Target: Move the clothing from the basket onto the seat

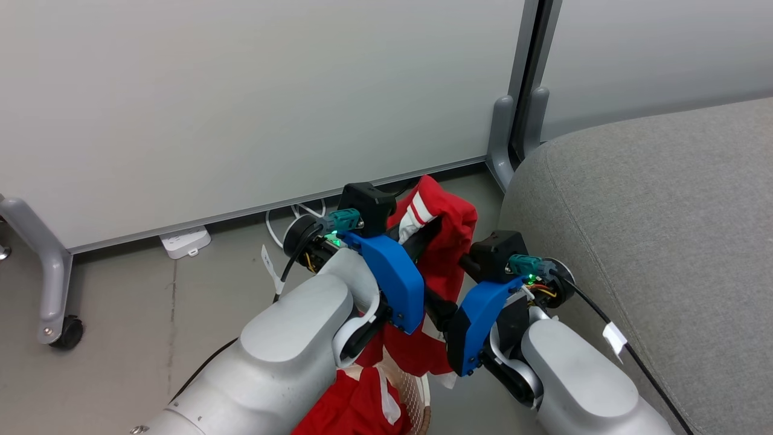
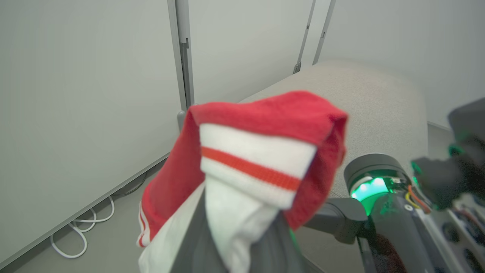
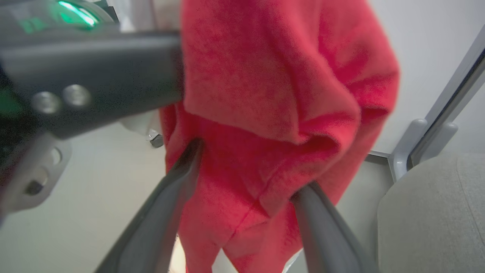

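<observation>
Our left gripper [image 2: 238, 231] was clamped on the red sports garment with white striped trim [image 1: 444, 232], which hung above the cream perforated plastic basket [image 1: 416, 396] at six o'clock. Our right gripper [image 3: 250, 167] stood apart, straddling the hanging folds. We judged the trailing hem could snag the basket, or the thin pinch could slip, short of the large grey fabric seat [image 1: 652, 229] at three o'clock.
</observation>
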Tool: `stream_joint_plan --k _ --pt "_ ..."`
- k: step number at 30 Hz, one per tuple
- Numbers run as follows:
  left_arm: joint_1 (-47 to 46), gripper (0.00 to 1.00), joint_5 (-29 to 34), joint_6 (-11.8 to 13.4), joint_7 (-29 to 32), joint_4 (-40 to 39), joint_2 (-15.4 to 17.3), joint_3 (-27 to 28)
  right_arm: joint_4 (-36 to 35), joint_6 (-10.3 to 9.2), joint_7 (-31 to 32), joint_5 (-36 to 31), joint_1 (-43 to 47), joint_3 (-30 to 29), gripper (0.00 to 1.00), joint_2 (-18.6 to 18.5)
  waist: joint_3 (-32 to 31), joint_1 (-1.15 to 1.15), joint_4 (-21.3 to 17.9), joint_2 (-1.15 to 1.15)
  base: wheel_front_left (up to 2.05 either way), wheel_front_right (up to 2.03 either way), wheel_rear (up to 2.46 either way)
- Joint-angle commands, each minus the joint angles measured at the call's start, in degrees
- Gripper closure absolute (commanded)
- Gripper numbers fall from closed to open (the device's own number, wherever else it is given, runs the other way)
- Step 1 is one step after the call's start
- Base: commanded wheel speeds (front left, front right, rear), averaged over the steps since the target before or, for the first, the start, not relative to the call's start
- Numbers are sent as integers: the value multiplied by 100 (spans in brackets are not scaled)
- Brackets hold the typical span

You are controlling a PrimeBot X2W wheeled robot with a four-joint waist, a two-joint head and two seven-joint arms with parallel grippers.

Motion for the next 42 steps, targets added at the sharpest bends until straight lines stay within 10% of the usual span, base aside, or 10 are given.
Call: stream_joint_plan --k 1,5,6,8,42 --pt "-112 100 -49 -15 -42 -10 12 -32 122 -3 -61 68 -158 134 0 -42 0 -1 -1 0 0 0 0" --pt "-141 100 -126 -8 -82 22 12 -107 462 -4 -232 233 -361 454 0 -42 -8 -1 -6 0 0 0 0" --pt "-141 100 -146 -5 -90 30 12 -123 546 -3 -284 271 -402 517 20 -35 -13 -1 -6 0 0 0 0" --pt "-151 100 -180 4 -124 45 12 -160 689 -4 -419 272 -476 635 100 -37 -25 -1 -1 0 0 0 0" --pt "-273 100 -794 68 -377 352 12 -511 1731 -4 -1253 641 -849 1331 100 42 -169 -1 -48 0 0 0 0"
